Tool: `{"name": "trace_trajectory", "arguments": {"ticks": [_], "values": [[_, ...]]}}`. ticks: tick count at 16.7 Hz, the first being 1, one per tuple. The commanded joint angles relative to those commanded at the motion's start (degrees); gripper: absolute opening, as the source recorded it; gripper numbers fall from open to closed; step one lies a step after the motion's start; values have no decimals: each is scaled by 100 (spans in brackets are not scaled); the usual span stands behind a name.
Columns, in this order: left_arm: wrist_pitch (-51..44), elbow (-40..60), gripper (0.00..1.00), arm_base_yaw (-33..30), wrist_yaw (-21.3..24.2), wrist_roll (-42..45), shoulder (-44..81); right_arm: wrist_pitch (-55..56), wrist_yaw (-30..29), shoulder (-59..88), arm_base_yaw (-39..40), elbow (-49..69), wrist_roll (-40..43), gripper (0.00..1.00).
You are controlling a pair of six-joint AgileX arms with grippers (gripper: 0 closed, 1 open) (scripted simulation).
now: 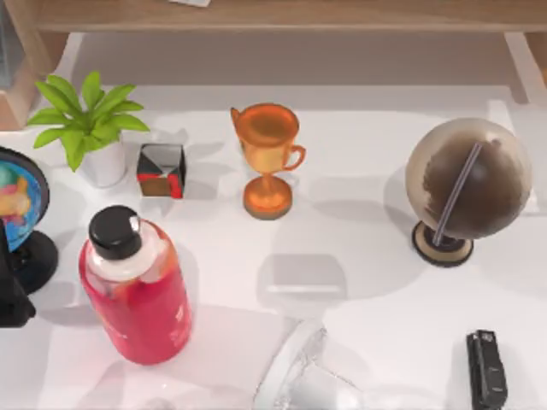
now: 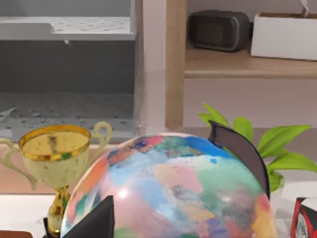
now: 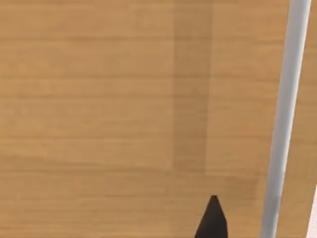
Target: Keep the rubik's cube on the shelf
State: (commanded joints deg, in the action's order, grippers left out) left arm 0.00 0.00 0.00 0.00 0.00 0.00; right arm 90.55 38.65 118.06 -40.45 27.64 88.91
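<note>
The right arm's camera looks down onto the light-brown wood of the floor, though I can't tell whether its gripper is open or closed. No yellow-and-green cube is visible; only the black-and-red cube [image 1: 161, 170] sits beside the trophy [image 1: 268, 158]. The left arm waits by the colourful globe [image 2: 168, 193], its grip unclear too.

A white table [image 1: 359, 213] with open room at its centre, between an orange trophy [image 1: 267, 158] and a brown globe [image 1: 466, 188]. A potted plant [image 1: 90, 128], a black, red and grey cube [image 1: 161, 170], a red bottle [image 1: 137, 286] and a colourful globe [image 1: 19, 196] crowd the left side. The wooden shelf [image 1: 282, 15] spans the far edge.
</note>
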Motion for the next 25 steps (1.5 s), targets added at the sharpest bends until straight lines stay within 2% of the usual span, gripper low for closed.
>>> {"name": "trace_trajectory", "arguments": {"ticks": [4,5,14,19,25], "values": [[0,0,100,0,0,0,0,0,0,0,0,0,0,98],[0,0,100,0,0,0,0,0,0,0,0,0,0,100],[0,0,100,0,0,0,0,16,12,-8,-8,-8,2,100],[0,0,100,0,0,0,0,254,277,-104,-268,-347,-2,100],[0,0,100,0,0,0,0,130,201,-96,-330,-234,-36,100]]}}
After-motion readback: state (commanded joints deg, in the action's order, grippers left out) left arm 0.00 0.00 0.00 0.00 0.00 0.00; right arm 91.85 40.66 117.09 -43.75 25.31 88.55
